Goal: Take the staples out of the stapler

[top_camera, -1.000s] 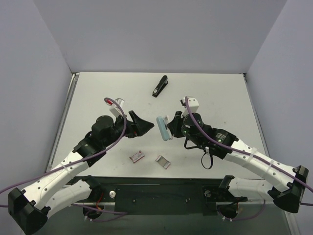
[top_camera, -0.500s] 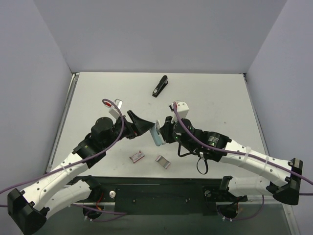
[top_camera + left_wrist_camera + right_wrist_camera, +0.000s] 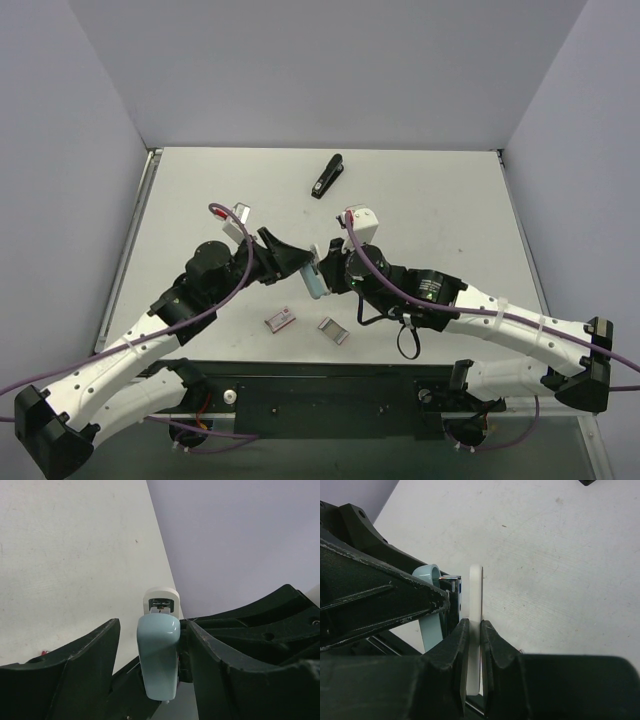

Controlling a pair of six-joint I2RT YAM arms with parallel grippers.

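Table [image 3: 200, 200]: I see a pale grey top. The black item [image 3: 326, 177] lying toward its far side is my landmark.

Right gripper [image 3: 474, 627]: nearer the arm bases than the black item and well apart from it. Its fingers are pressed together on the stapler's white base plate, which stands edge-on between them.

Left gripper [image 3: 155, 625]: nearer than the black item and left of it, meeting the right gripper. The fingers are spread, one on each side of the stapler's pale blue top. I see a gap on one side and cannot tell whether the other finger touches.

Stapler [image 3: 316, 278]: held off the table between the two grippers, nearer than the black item. It has a rounded, glossy pale blue top arm and a flat white base with a rounded end. A bright metal part shows between them, and the top stands apart from the base.

Black item: slim, elongated and lying at a slant.

Small pinkish-grey piece [image 3: 281, 319]: on the table, nearer still than the stapler.

Second small piece [image 3: 333, 331]: near the first one.
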